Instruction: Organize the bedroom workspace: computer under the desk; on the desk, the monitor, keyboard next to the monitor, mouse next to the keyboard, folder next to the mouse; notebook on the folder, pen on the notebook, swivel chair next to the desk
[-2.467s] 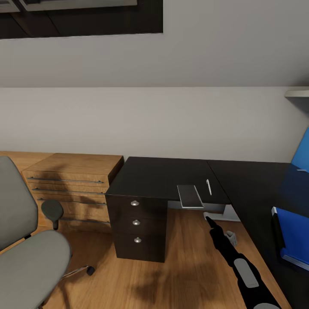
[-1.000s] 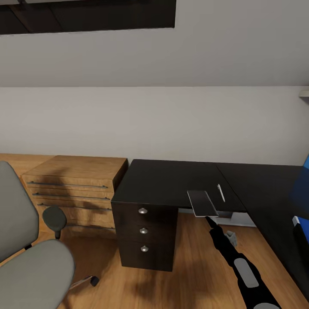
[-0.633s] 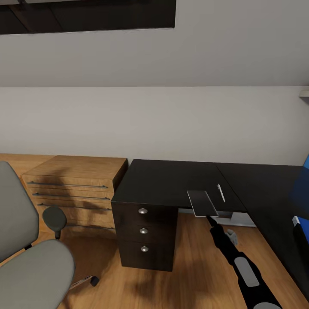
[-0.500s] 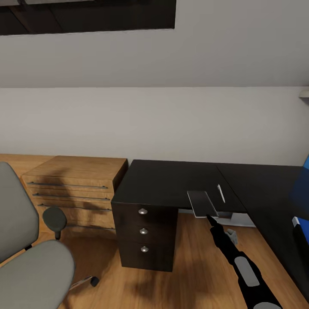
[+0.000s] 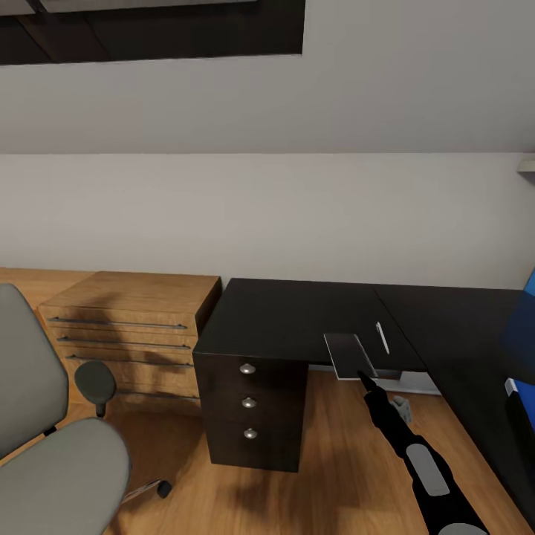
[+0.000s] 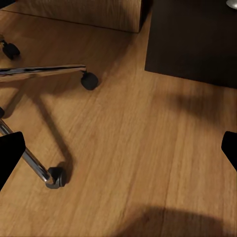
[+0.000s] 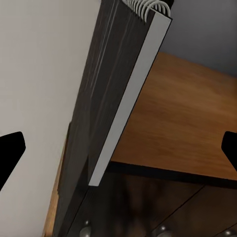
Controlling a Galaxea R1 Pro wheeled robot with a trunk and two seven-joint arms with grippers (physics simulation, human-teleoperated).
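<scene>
Notebook [image 5: 348,354] overhangs the desk's [image 5: 297,316] near edge beside the pen [image 5: 382,336]; right gripper [image 5: 365,380] sits released just before it, left gripper [image 6: 118,148] spread over floor.

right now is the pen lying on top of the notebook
No, the pen lies on the desk beside the notebook, apart from it.

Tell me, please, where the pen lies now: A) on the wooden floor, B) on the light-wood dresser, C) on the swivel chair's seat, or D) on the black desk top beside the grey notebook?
D: the pen rests on the desk top just beside the notebook.
</scene>
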